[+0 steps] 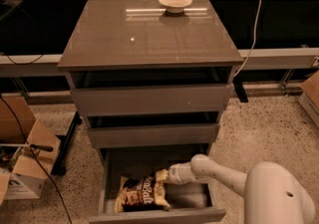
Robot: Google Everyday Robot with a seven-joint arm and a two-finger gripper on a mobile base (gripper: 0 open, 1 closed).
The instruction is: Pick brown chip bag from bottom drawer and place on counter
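We judge the grasp in hand: the gripper (164, 175) is at the corner of the brown chip bag (142, 195) in the bottom drawer (154, 216). We cannot tell its hold. Next comes lifting to the counter (149, 34).

Down low, gripper (163, 175) at upper right end of brown chip bag (142, 193) inside bottom drawer (199, 215); grip itself can't be made out. Drawer front cut by lower edge. Robot body (279, 193) cut off bottom right.

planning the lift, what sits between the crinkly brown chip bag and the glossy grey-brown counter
Camera view: two shallower grey drawers stacked above the open bottom drawer holding the bag. The gripper is at the bag's upper right corner.
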